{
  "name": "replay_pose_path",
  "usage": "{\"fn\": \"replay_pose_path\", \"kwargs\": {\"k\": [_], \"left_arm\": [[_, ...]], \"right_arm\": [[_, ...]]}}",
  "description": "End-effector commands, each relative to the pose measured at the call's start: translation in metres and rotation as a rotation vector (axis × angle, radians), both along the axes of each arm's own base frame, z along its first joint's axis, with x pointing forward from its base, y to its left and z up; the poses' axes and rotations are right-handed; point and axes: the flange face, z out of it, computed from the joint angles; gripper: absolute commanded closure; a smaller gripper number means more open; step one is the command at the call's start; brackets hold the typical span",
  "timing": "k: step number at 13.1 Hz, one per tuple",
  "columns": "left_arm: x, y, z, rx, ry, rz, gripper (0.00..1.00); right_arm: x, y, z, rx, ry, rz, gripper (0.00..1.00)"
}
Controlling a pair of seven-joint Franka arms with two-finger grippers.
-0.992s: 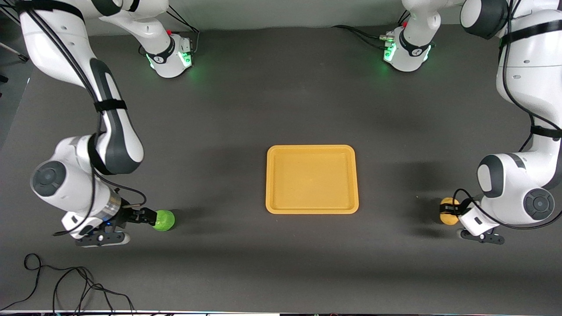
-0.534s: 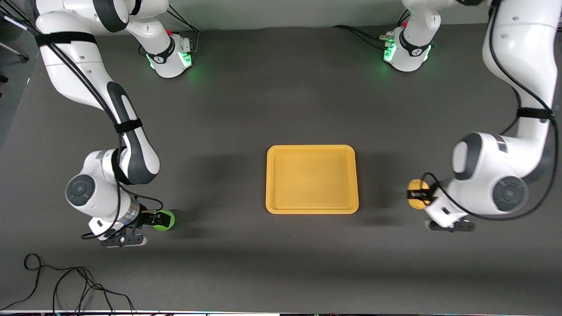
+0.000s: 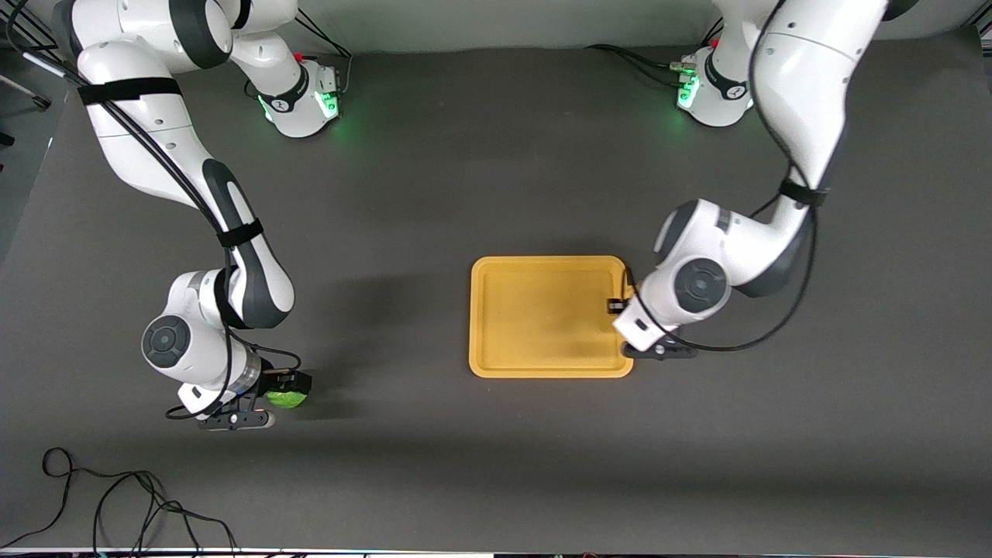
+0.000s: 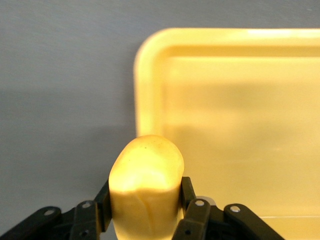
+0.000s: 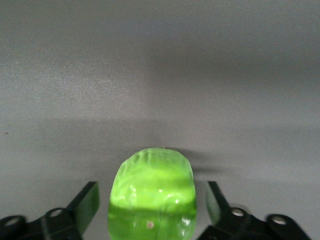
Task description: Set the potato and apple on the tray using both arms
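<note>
The yellow-orange tray point(image 3: 542, 318) lies flat on the dark table point(image 3: 496, 194), and I take it as the landmark.

The left gripper point(image 4: 145, 212) is over the tray's edge toward the left arm's end and clamps the potato point(image 4: 146, 187) between its fingers. The potato's long axis sticks out from the jaws and points toward the tray floor. The front view hides the potato under the wrist.

The right gripper point(image 5: 151, 207) is well apart from the tray, toward the right arm's end of the table. Its fingers stand beside the green apple point(image 5: 152, 195) with small gaps showing, so the grip looks not closed. The apple seems to rest on the table.

Risks, as I judge them:
- If the left gripper releases so near the rim, the potato may roll off.
- The round apple may slip when the fingers close off-centre.
</note>
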Motion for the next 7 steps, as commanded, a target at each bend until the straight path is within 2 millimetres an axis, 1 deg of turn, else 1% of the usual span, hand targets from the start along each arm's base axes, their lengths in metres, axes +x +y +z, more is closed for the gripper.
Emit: {"fn": "replay_pose_path", "kwargs": {"k": [1,2,3,4,6,7], "left_arm": [[-0.013,-0.015,-0.015,0.017,-0.002,0.021,0.87],[-0.014,-0.015,-0.022,0.018,0.006,0.022,0.82],[-0.013,-0.017,-0.026,0.011,-0.005,0.024,0.8],[-0.014,-0.024,-0.03,0.001,-0.021,0.027,0.8],[-0.013,-0.025,-0.04,-0.008,-0.032,0.038,0.8],[-0.013,-0.025,-0.042,-0.007,-0.029,0.038,0.71]], "right_arm": [[0.001,-0.001,-0.005,0.019,-0.015,-0.009,0.5],[0.003,-0.001,-0.002,0.02,-0.02,-0.007,0.59],[0.004,0.0,0.007,0.021,-0.027,-0.007,0.61],[0.006,-0.001,0.016,0.023,-0.038,-0.008,0.62],[0.008,0.003,0.06,0.032,-0.063,-0.002,0.62],[0.009,0.006,0.09,0.037,-0.07,0.002,0.62]]}}
